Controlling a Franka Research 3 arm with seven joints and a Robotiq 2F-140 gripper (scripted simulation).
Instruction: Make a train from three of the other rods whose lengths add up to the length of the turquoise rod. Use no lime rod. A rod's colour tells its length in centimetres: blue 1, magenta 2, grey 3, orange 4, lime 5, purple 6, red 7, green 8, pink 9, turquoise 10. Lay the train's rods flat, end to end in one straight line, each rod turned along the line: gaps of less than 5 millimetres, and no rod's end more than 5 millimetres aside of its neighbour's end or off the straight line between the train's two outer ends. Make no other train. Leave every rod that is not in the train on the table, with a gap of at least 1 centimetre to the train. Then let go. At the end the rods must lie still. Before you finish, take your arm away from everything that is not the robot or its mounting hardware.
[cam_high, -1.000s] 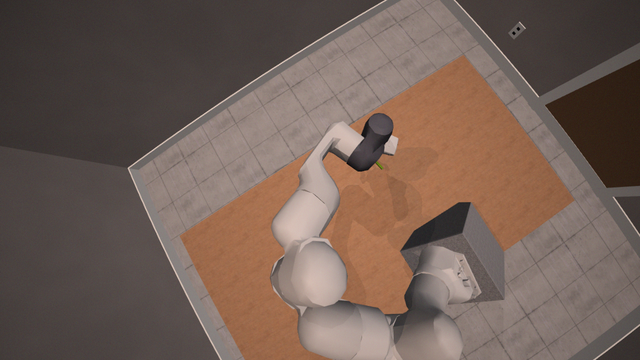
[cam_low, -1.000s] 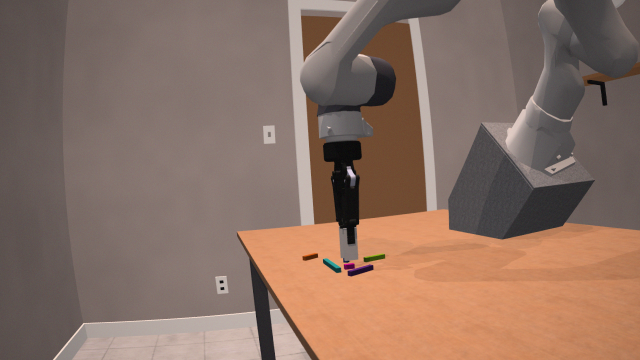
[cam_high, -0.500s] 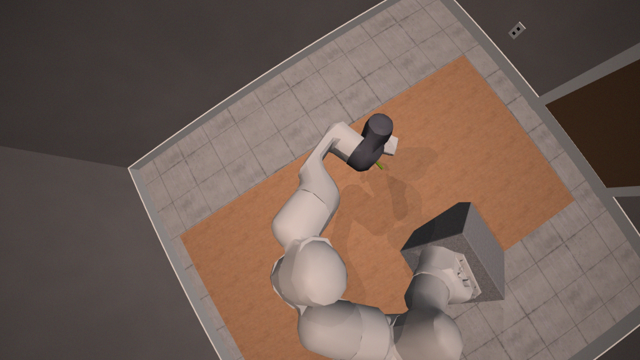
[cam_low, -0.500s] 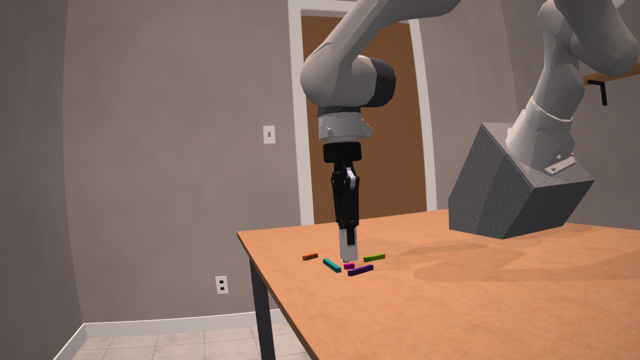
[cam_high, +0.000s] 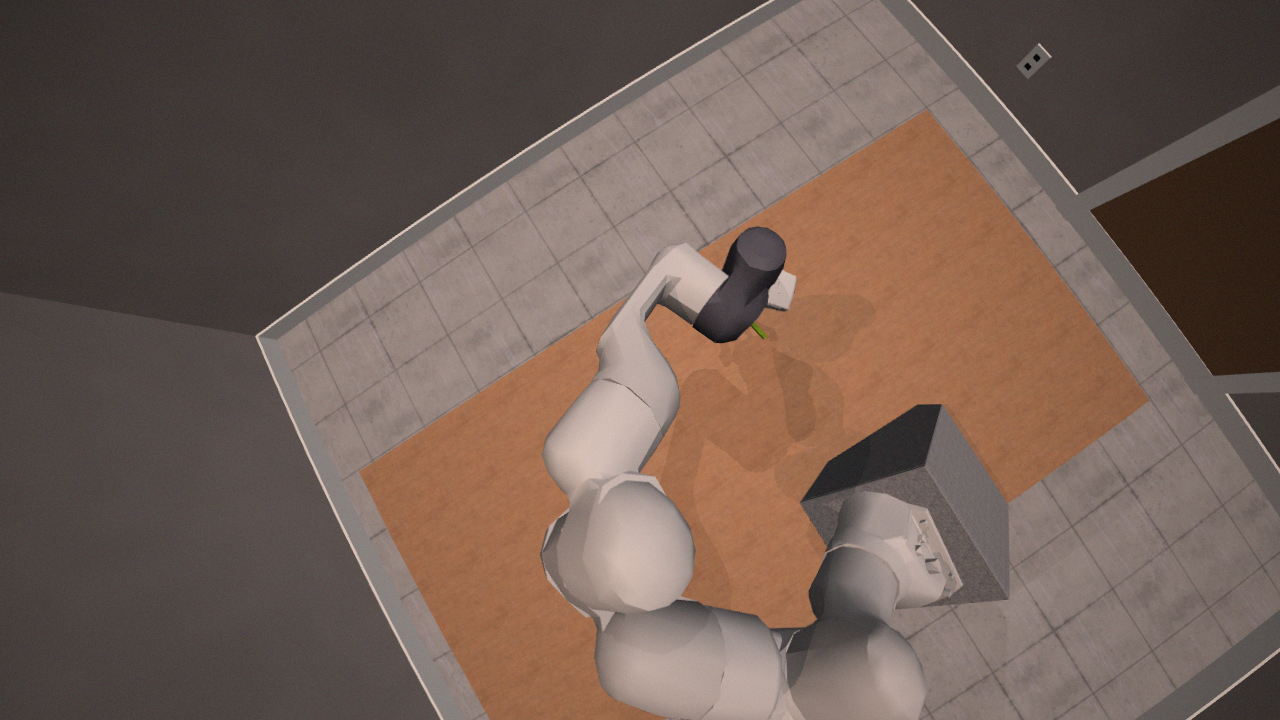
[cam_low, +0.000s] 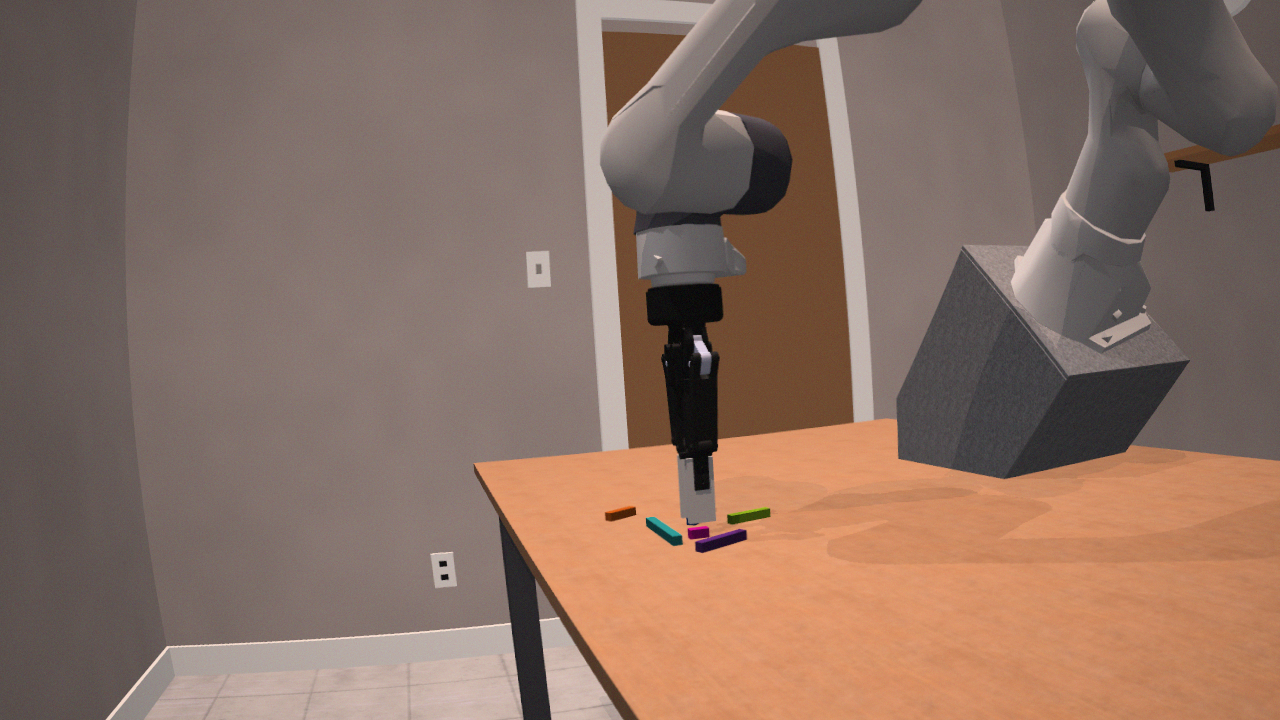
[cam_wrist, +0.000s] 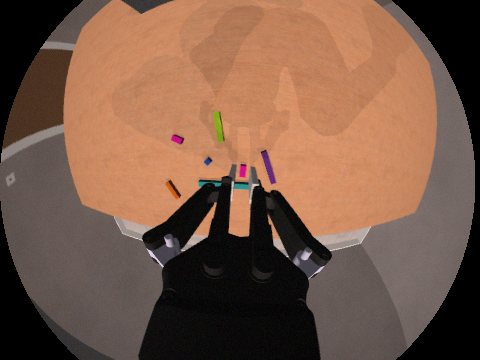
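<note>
My gripper: nothing in its grasp, fingers a narrow gap apart, low over the table.
Turquoise rod: the length to match, lying flat, partly behind my fingers in the wrist view.
Purple rod: flat, off to one side, not joined to anything. I'd use it, since 6 + 2 + 2 makes 10.
Near magenta rod: flat, between turquoise and purple, seen through the gap in my fingers. Can't really say from the wrist view how high the tips are above it, but I'd guess it's the next pick.
Far magenta rod: well apart from the near one, beyond the blue rod. Needs the longest trip of the three, imo.
Lime rod: banned, so 5 + 4 + 1 is out.
Orange rod and blue: spares, leave 'em on the table clear of the train.
Train: no joints made. Left to do: line up all three, close the gaps, let go, back my arm off.
</note>
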